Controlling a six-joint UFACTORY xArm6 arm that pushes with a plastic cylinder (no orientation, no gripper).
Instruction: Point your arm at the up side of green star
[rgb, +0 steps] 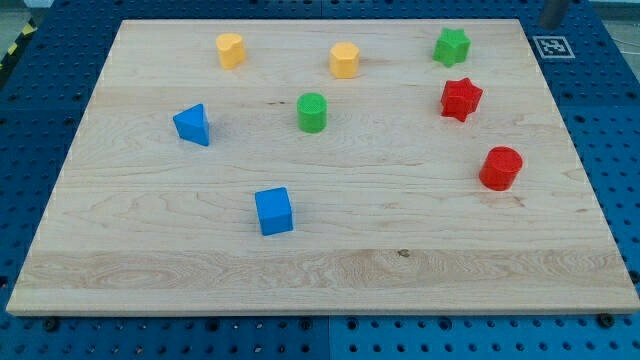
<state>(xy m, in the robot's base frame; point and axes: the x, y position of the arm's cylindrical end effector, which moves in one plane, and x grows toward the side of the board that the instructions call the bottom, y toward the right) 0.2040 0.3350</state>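
Sitting near the top right corner of the bench, the green star, leaving only a thin strip of wood above it and wider room leftward toward the right orange block. Crowding just below it, the red star, with the red cylinder lower by the right edge; lying well apart leftward, the green cylinder, left orange block, blue wedge and blue cube. Showing only a bit of my tip at the very top right, so cannot tell whether any fingers are open or closed.
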